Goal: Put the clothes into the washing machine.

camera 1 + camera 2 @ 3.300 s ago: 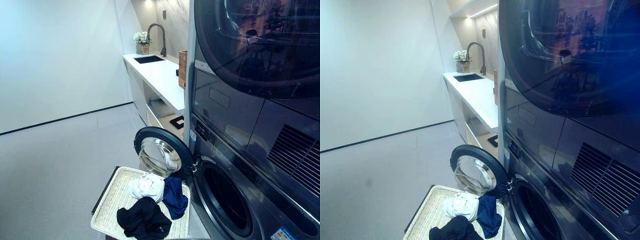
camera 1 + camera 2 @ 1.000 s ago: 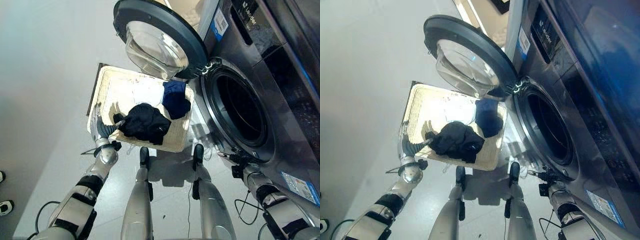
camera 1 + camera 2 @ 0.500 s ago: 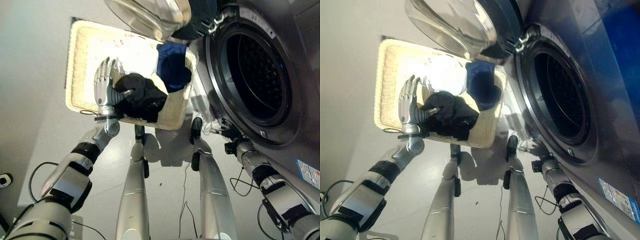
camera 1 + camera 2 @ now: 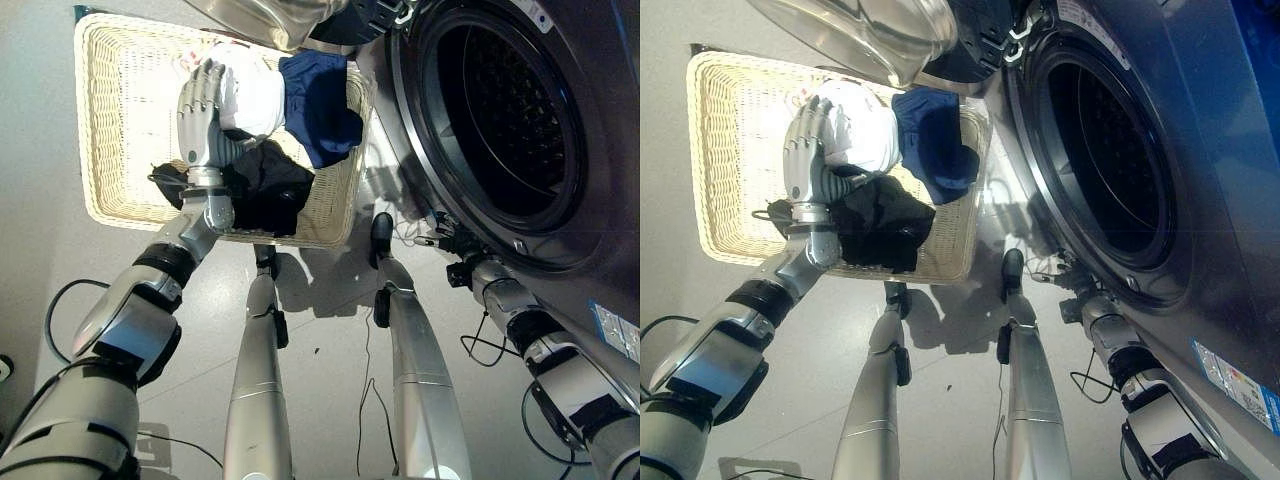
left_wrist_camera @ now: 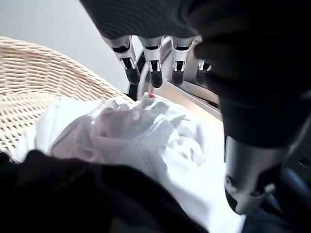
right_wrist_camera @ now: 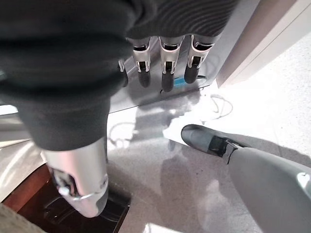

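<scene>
A wicker basket (image 4: 110,120) on a low dark stand holds a white garment (image 4: 252,98), a dark blue one (image 4: 318,108) and a black one (image 4: 265,192). My left hand (image 4: 200,108) is open and hovers over the white garment (image 5: 146,131), its fingers (image 5: 153,68) straight and the black garment (image 5: 73,199) under its wrist. The washing machine's drum (image 4: 490,110) gapes dark to the right, with its glass door (image 4: 860,25) swung open over the basket's far edge. My right hand (image 4: 452,245) hangs low by the machine's front, open, fingers (image 6: 165,68) straight, holding nothing.
The machine's front panel (image 4: 1200,250) rises along the right side. Grey floor (image 4: 60,260) surrounds the basket to the left and in front. The open door overhangs the basket's far right corner.
The camera has tilted further down. My left hand has moved forward from the black garment to above the white one. My right hand stays by the machine's base.
</scene>
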{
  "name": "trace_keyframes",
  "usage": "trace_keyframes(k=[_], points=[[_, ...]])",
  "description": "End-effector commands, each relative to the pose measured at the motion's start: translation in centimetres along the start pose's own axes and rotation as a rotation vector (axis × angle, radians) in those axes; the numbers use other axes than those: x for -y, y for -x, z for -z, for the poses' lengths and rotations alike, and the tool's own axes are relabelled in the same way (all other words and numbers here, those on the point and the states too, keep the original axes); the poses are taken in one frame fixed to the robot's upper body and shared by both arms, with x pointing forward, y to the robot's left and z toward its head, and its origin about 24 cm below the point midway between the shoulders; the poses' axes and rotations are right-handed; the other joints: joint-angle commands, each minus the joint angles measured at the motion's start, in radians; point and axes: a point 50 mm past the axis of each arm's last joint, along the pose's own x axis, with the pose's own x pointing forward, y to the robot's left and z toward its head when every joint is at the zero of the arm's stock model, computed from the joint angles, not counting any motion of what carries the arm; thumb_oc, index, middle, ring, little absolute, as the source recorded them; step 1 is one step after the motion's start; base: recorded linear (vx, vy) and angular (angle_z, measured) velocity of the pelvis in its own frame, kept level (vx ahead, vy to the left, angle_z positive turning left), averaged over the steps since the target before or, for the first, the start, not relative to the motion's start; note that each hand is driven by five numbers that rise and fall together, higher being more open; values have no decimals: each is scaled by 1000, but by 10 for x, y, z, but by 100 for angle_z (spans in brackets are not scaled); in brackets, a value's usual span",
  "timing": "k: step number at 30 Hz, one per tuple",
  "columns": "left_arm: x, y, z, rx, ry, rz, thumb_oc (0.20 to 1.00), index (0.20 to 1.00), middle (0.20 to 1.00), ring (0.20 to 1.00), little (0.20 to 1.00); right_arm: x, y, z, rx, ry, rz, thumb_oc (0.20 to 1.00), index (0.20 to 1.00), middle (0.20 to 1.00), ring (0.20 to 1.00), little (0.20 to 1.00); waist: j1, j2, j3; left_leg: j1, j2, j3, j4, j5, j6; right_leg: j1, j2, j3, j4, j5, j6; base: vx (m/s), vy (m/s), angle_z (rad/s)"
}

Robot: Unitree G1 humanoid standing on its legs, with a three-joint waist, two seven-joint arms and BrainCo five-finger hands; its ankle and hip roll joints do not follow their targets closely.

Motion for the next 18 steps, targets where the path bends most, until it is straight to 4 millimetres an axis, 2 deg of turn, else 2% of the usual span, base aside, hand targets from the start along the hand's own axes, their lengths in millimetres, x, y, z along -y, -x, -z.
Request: trace_keyframes(k=[1, 10, 13, 18], points=[[-26, -28, 3, -42, 37, -135, 1000, 1000, 1000, 1000, 1000, -9, 2, 0, 17, -15, -28, 1000, 1000, 1000, 1000, 1000, 8, -50, -19, -73, -77, -22, 139, -55, 44, 18, 59, -34, -31, 52, 72, 0, 0, 0], [-30, -39, 5, -89, 17, -121, 1000, 1000, 1000, 1000, 1000, -14, 0, -8, 38, -18, -39, 1000, 1000, 1000, 1000, 1000, 0, -66, -19, -83, -75, -28, 134, -56, 41, 10, 67, -38, -41, 57, 73, 0, 0, 0], [-32, -40, 12, -145, 21, -108, 1000, 1000, 1000, 1000, 1000, -15, 0, -8, 44, -13, -47, 1000, 1000, 1000, 1000, 1000, -7, -74, -19, -86, -73, -29, 131, -54, 41, 7, 73, -35, -43, 57, 72, 0, 0, 0], [-26, -37, 18, -198, 30, -7, 1000, 1000, 1000, 1000, 1000, -19, 0, -8, 51, -18, -52, 1000, 1000, 1000, 1000, 1000, -9, -82, -19, -90, -74, -31, 126, -52, 42, 7, 77, -38, -51, 61, 74, 0, 0, 0]])
